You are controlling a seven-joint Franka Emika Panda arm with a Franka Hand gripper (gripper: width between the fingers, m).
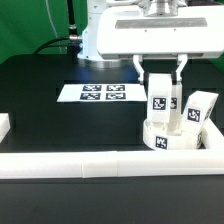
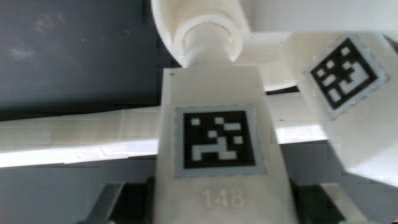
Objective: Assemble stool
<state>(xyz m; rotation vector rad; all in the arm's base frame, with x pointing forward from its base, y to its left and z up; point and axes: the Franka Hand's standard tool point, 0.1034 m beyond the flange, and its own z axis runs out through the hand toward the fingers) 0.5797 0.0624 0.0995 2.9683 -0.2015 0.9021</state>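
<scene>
My gripper was clenched on one leg, a finger on either side of its upper part. I held it at the right of the exterior frame, with its tag facing the camera. The leg's long axis ran down at a slant from my wrist. The seat lay directly under it at the lower right, so the coming move turned on that slanted line between the leg's bottom end and a socket.

In the exterior view the leg's foot looked to be at the seat's top face or just above it. I could not tell whether it had entered a socket. A second leg stood tilted on the right part of the seat. A third leg showed between it and mine, apparently on the seat.

The rail ran along the bottom of that frame, and the marker board lay well apart at centre left on the table.

The wrist view looked along my leg to its rounded far end and showed my fingers flanking it. The socket's rim showed around that end. Only the exterior view showed the leg's height over the seat.
</scene>
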